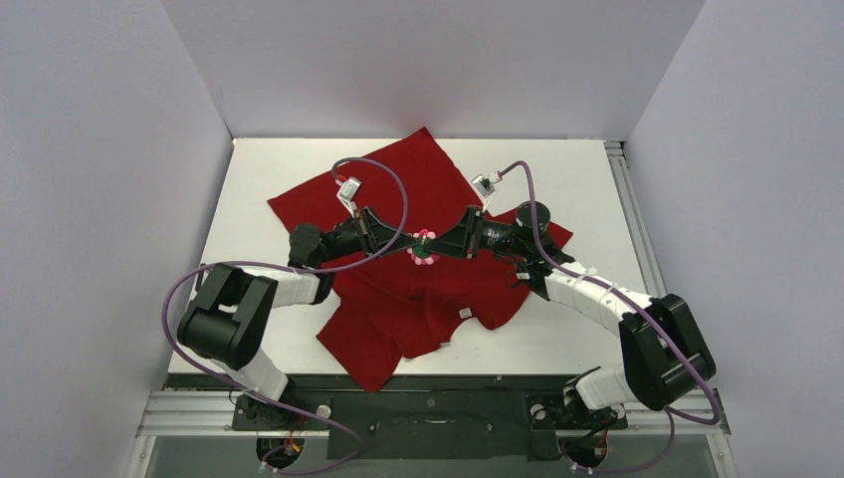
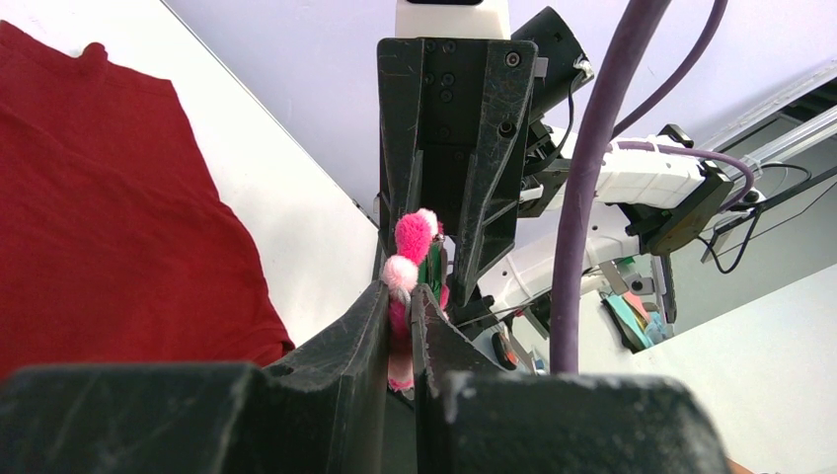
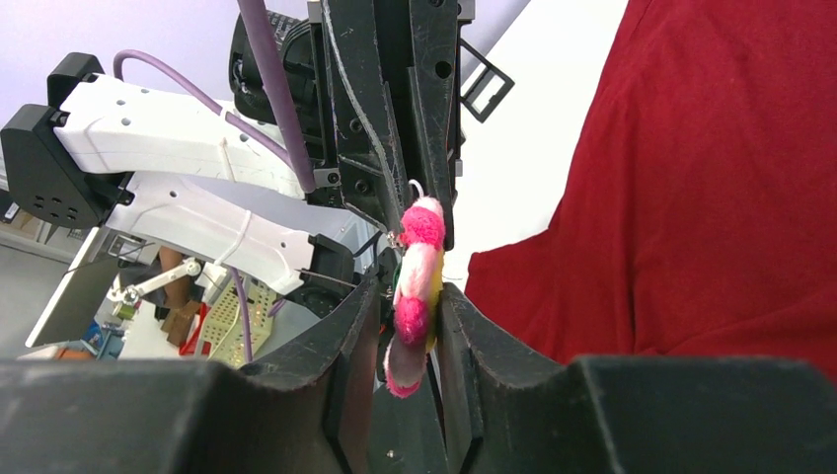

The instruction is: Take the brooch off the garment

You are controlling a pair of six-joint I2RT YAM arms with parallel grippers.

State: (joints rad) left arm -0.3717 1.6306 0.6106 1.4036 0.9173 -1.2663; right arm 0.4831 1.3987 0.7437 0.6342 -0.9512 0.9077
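Note:
The pink and yellow brooch [image 1: 423, 246] is held in the air above the middle of the dark-red garment [image 1: 418, 289], between the two grippers, which meet tip to tip. My left gripper [image 2: 400, 296] is shut tight on the brooch [image 2: 410, 242], squeezing it thin. My right gripper [image 3: 413, 296] stands around the brooch [image 3: 419, 267]. Its right finger touches the brooch and a narrow gap shows at its left finger, so the jaws are slightly open. No cloth shows on the brooch in the wrist views.
The shirt lies crumpled across the white table [image 1: 597, 179], its small white tag [image 1: 464, 313] near the front. Grey walls enclose the table on three sides. A metal rail [image 1: 637, 229] runs along the right edge.

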